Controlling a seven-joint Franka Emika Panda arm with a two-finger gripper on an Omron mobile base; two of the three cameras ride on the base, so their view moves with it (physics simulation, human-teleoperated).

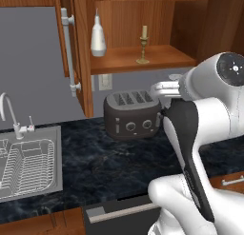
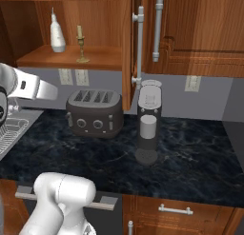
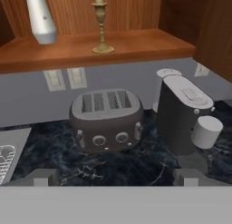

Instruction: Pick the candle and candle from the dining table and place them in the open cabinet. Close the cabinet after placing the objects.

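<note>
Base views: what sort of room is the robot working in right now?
A home kitchen, by the look: a toaster and coffee machine on a black marble counter, a sink, wooden wall cabinet above.

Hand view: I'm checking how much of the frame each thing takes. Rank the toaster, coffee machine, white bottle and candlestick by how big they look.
1. Toaster and coffee machine: look about alike, and the machine sits nearer, so unranked.
2. White bottle, cut off by the frame.
3. Candlestick, slimmest.

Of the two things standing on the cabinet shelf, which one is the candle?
The slim pale taper on the gold candlestick, standing right of the white tapered bottle in the hand view. The bottle is plain white, with no holder.
</note>
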